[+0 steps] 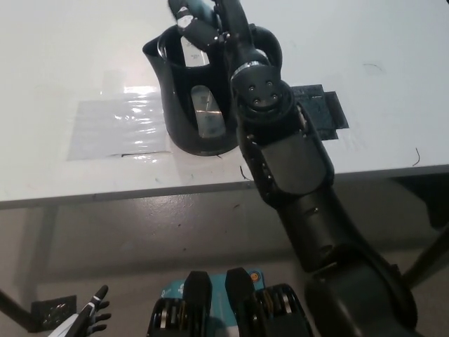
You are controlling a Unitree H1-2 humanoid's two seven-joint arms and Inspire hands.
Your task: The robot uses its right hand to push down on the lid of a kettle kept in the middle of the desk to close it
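Kettle [193,105] stands black near the front edge of the white desk [63,63], its top open. The right hand [203,21] sits over the rim, fingers bent, holding nothing. The left hand [88,317] rests low, fingers apart

A glossy black plastic kettle [196,98] with a dark interior and clear window strips is seen upper centre. It is stood on a smooth, matt white desk top [63,63], where a glossy clear film patch [116,130] glints at left. The black right hand [203,21] and arm are cased in smooth, semi-gloss hard plastic. A matt dark flat pad [324,112] is seen at right
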